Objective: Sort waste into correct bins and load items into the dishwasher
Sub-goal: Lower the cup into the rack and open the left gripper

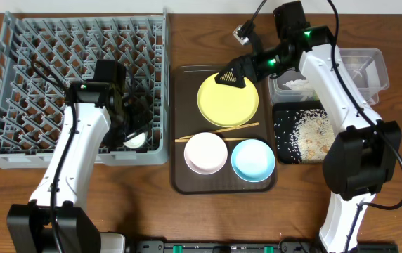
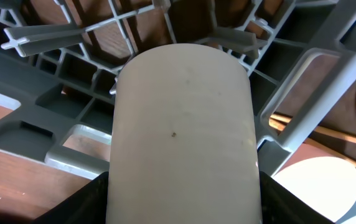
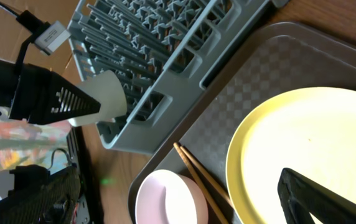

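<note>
My left gripper (image 1: 132,133) is shut on the small white cup (image 2: 184,137) and holds it inside the front right corner of the grey dish rack (image 1: 46,70). The cup also shows in the right wrist view (image 3: 106,93). My right gripper (image 1: 232,76) is open and empty, well above the far left edge of the yellow-green plate (image 1: 230,102). Both of its fingers (image 3: 327,199) show in the right wrist view. The white bowl (image 1: 205,152), the light-blue bowl (image 1: 252,159) and the chopsticks (image 1: 218,131) lie near the plate. The snack wrapper is out of view.
The plate, bowls and chopsticks sit on a brown serving tray (image 1: 187,184). At the right, a clear tub (image 1: 371,70) holds white tissue (image 1: 298,85). In front of it, a black tray (image 1: 284,151) holds rice and scraps (image 1: 312,130).
</note>
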Tool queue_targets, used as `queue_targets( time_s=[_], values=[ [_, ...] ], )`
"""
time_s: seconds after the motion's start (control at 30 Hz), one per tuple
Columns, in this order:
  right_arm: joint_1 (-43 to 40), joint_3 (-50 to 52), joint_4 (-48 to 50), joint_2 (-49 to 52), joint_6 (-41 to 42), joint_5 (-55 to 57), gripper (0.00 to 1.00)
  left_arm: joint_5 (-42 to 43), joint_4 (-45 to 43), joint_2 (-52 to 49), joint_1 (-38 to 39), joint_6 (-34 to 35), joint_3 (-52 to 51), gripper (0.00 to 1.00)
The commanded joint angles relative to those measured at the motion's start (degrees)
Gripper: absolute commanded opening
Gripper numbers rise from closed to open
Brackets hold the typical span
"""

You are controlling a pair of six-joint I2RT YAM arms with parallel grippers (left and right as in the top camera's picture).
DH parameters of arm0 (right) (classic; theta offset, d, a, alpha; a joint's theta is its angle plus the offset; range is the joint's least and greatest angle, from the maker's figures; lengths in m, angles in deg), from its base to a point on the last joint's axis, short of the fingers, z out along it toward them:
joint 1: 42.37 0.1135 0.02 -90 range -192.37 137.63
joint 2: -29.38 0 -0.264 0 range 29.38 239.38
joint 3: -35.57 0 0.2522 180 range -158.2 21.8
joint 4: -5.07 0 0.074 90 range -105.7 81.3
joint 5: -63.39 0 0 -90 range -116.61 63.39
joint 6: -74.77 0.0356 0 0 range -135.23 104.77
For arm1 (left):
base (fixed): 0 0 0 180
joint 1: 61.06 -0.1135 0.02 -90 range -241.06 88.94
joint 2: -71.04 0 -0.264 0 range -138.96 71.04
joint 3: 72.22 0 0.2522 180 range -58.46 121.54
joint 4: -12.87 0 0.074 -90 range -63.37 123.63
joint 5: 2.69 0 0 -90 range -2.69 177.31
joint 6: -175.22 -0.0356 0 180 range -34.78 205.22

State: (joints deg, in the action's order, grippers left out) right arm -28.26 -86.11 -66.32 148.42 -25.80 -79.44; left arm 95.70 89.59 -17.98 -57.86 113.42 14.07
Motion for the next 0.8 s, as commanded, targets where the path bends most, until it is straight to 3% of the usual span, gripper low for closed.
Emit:
queue_targets(
  time_s=[0.0, 0.37, 0.77],
  values=[
    [0.2, 0.1, -0.1, 0.1, 0.2, -0.5, 0.99, 2.8, -1.7, -1.0, -0.2, -2.1, 1.1, 0.32],
    [0.8, 0.1, -0.3, 0.1, 0.2, -0.5, 0.99, 5.1, 3.7, 0.3, -0.2, -3.4, 3.1, 0.38],
    [1.8, 0.1, -0.2, 0.1, 0.2, -0.5, 0.99, 1.4, 1.6, -0.1, -0.2, -3.8, 1.2, 0.48]
  ],
)
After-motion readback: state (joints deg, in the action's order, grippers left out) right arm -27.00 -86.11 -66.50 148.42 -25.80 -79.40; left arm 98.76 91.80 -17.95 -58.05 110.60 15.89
